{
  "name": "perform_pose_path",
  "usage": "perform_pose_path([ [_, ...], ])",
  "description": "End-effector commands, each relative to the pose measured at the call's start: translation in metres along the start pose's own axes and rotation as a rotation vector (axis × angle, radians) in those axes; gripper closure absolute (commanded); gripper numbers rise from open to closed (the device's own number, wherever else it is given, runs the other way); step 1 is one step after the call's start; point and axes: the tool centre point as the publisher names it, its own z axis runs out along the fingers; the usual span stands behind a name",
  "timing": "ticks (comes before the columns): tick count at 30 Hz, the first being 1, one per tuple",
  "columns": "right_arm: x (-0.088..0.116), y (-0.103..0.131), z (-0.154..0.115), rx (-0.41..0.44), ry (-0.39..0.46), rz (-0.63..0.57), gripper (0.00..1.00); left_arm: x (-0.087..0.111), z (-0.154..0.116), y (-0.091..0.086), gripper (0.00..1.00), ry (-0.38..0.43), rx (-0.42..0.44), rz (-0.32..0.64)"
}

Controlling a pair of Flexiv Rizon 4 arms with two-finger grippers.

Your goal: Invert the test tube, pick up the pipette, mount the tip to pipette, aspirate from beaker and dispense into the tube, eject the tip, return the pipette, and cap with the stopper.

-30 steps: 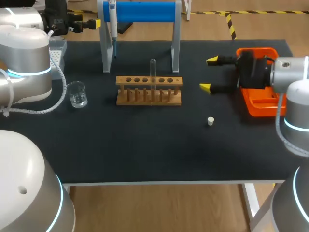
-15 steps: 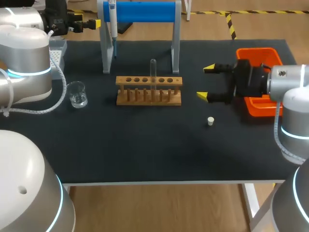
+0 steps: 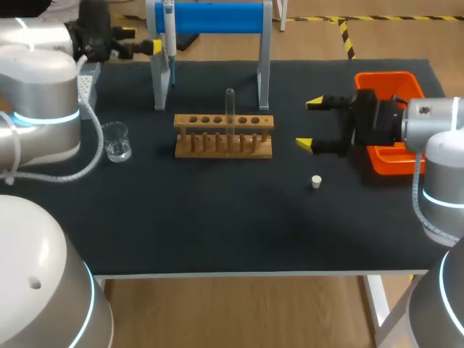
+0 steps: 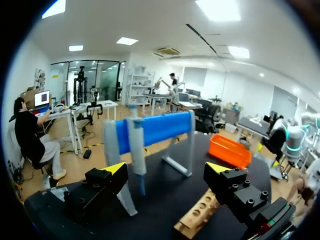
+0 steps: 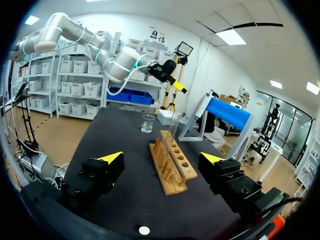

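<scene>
A clear test tube (image 3: 230, 109) stands upside down in the wooden rack (image 3: 223, 135) at mid-table. The pipette (image 3: 169, 32) hangs on the blue-barred stand (image 3: 210, 18) at the back. My left gripper (image 3: 145, 43) is open just left of that pipette; in the left wrist view the pipette (image 4: 136, 145) hangs ahead of the open fingers (image 4: 166, 168). My right gripper (image 3: 310, 124) is open to the right of the rack, pointing at it; its wrist view (image 5: 162, 157) shows rack (image 5: 172, 167) and tube (image 5: 173, 125) ahead. A glass beaker (image 3: 116, 141) stands left of the rack. The white stopper (image 3: 316, 181) lies near the right gripper.
An orange tray (image 3: 391, 123) sits at the right edge behind my right gripper. A pale tip box (image 3: 85, 76) lies at the back left, partly hidden by my left arm. The stand's grey legs (image 3: 264, 72) rise just behind the rack.
My right gripper moved left, off the orange tray toward the rack, then stopped. My left gripper shifted right, closer to the hanging pipette. Both stayed open.
</scene>
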Motion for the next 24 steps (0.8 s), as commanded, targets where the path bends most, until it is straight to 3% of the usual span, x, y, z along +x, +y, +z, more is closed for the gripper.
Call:
perform_pose_path([
  [1, 0.0, 0.0, 0.0, -0.001, -0.001, 0.0, 0.0, 0.061, -0.034, 0.029, 0.0, -0.012, 0.063, 0.021],
  [7, 0.0, 0.0, 0.0, -0.001, -0.001, 0.0, 0.0, 0.117, -0.045, 0.051, 0.0, 0.041, 0.022, 0.07],
  [13, 0.0, 0.0, 0.0, -0.001, -0.001, 0.0, 0.0, 0.151, -0.047, 0.064, 0.0, 0.071, -0.018, 0.127],
  [16, 0.0, 0.0, 0.0, -0.001, -0.001, 0.0, 0.0, 0.164, -0.046, 0.072, 0.0, 0.077, -0.065, 0.149],
  [24, 0.0, 0.0, 0.0, -0.001, -0.001, 0.0, 0.0, 0.174, -0.05, 0.078, 0.0, 0.084, -0.05, 0.173],
])
